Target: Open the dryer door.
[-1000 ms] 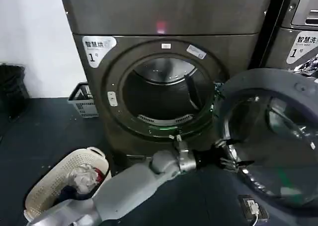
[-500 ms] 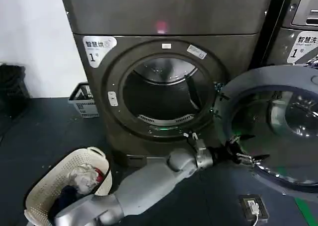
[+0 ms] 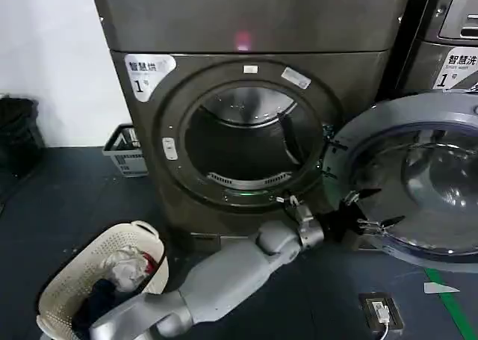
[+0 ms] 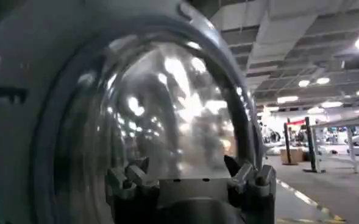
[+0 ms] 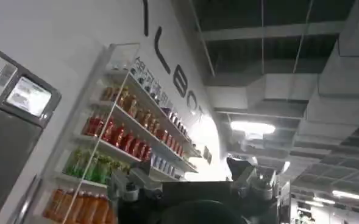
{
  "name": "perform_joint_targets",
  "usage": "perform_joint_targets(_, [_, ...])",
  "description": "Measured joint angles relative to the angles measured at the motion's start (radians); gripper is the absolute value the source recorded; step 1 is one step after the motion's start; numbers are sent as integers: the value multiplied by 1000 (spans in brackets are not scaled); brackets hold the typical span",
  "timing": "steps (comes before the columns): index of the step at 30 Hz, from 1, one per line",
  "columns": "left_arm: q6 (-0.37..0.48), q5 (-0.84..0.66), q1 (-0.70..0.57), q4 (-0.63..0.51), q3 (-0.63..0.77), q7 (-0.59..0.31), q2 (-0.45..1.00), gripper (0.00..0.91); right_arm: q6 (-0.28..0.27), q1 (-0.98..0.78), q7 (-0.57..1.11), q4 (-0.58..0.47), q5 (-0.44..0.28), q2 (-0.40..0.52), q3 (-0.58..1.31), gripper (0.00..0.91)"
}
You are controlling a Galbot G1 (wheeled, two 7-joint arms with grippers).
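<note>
One end effector works: the left end effector (image 3: pixel 367 211), fingers spread and gripping nothing, sits at the lower left rim of the large round chrome-ringed dryer door (image 3: pixel 422 179). That door hangs swung wide, right of the dark grey-brown metal dryer (image 3: pixel 250 101). Further opening appears to call for a rightward push. Right end effector (image 5: pixel 194 185): fingers apart, pointing up, holding nothing.

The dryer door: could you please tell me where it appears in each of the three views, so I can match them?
Head view: the dryer door hangs swung open at the right, beside the drum mouth of the dryer.
Left wrist view: its glass and grey inner face sit right behind the open left tool.
Right wrist view: not in it.
Shared landmark: the left tool, at the door's near rim.
</note>
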Motion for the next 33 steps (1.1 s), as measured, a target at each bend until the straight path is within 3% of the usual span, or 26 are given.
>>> perform_joint_targets(7, [-51,24,17,-64,-15,-62,51,907,-11,-5,8,12,2,1,-2,907])
perform_joint_targets(18, [-102,-52,84,-288,-39,-81,263,907,-27,15,10,26,-2,-6,-15,907])
perform_joint_targets(24, [-13,-27,120,-442,-72,-133,440,907,-69,34,41,36,-10,-18,-11,907])
perform_joint_targets(33, [122,25,157,-596,-122,-165,729,907,-86,68,57,45,-52,-24,-23,907])
